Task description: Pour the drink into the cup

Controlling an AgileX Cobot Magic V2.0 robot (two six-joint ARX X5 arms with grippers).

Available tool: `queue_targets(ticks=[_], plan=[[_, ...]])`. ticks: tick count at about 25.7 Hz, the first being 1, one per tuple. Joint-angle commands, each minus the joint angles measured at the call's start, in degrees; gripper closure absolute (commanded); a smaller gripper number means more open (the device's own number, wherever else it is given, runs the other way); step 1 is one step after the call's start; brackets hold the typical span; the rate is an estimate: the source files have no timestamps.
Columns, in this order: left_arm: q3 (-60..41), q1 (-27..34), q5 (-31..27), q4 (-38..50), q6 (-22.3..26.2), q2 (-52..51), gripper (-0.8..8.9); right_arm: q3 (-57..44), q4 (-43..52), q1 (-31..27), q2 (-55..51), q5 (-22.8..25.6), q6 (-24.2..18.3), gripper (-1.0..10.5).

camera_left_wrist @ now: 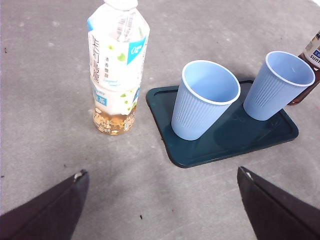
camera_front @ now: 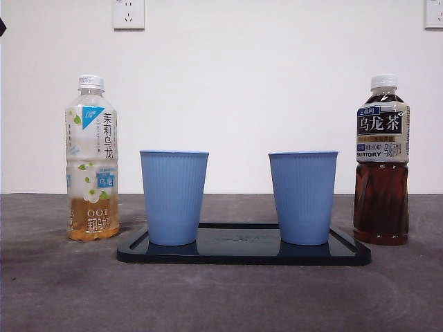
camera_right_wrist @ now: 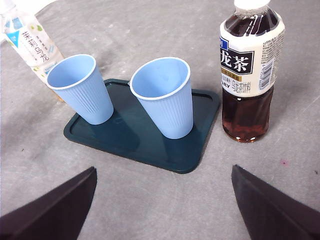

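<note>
On my front view two ribbed blue plastic cups [camera_front: 174, 197] [camera_front: 303, 197] stand upright on a dark flat tray [camera_front: 243, 254]. At nine o'clock of it stands the pale jasmine-tea bottle [camera_front: 91, 159], at three o'clock the dark oolong-tea bottle [camera_front: 381, 160], both capped. My left gripper [camera_left_wrist: 162, 207] and right gripper [camera_right_wrist: 162, 207] hover with jaws spread wide, holding nothing.

The table [camera_front: 55, 290] was covered in a grey, matt, felt-like cloth — slightly mottled. The tray [camera_front: 242, 254] was dark, glossy plastic that reflected the cups. Both cups [camera_front: 174, 197] [camera_front: 303, 197] were matt blue plastic with fine vertical ribbing. The tea bottle [camera_front: 381, 160] and the jasmine bottle [camera_front: 91, 159] were clear, smooth plastic with printed film labels and white ridged caps — both glossy. The wall [camera_front: 277, 83] looked plain and matt.
</note>
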Motion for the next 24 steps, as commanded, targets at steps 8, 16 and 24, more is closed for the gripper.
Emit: queue_targets(ticks=[8, 16, 24], plan=[[0.85, -0.26, 0.22, 0.68, -0.17, 0.04, 8.05, 1.01, 0.48, 0.33, 0.13, 0.48, 0.61, 9.4], [0.85, -0.26, 0.22, 0.63, -0.15, -0.04, 8.05, 1.01, 3.17, 0.33, 0.13, 0.46, 0.61, 9.4], [0.85, -0.26, 0.22, 0.48, 0.26, -0.17, 8.05, 1.01, 3.17, 0.33, 0.13, 0.46, 0.61, 9.4]])
